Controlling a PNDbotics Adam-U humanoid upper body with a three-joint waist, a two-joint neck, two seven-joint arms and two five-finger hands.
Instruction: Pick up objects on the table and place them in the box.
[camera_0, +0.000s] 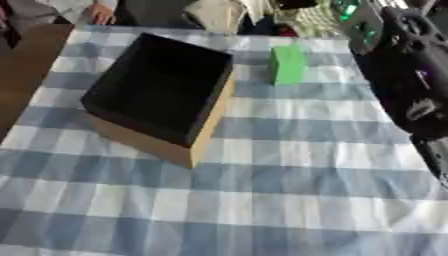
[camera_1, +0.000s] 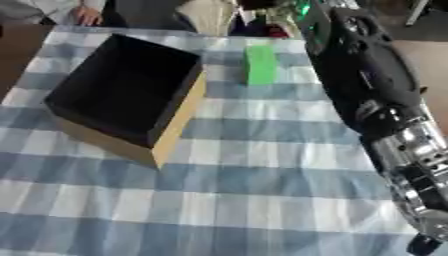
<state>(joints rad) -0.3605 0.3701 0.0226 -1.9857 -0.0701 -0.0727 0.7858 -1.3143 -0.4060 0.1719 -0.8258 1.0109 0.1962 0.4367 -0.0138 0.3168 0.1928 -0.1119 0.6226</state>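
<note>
The green block (camera_0: 286, 64) stood on the checked cloth (camera_0: 262, 200) just right of the open box (camera_0: 157, 95), apart from it. The right arm (camera_1: 367, 85) reached toward the far edge, probably approaching the block; its fingers I cannot tell

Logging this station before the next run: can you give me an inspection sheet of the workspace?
Surface: blue-and-white checked cloth covering the table.
Job's things: open box, dark inside with tan sides, nothing seen in it; green block upright on the cloth, to the box's right, apart from it.
Clutter: nothing seen on the cloth.
Hands: right arm reaches along the right side; its hand cannot be made out; left hand not in view.
Cables: nothing seen.
Surroundings: people at the far edge.
</note>
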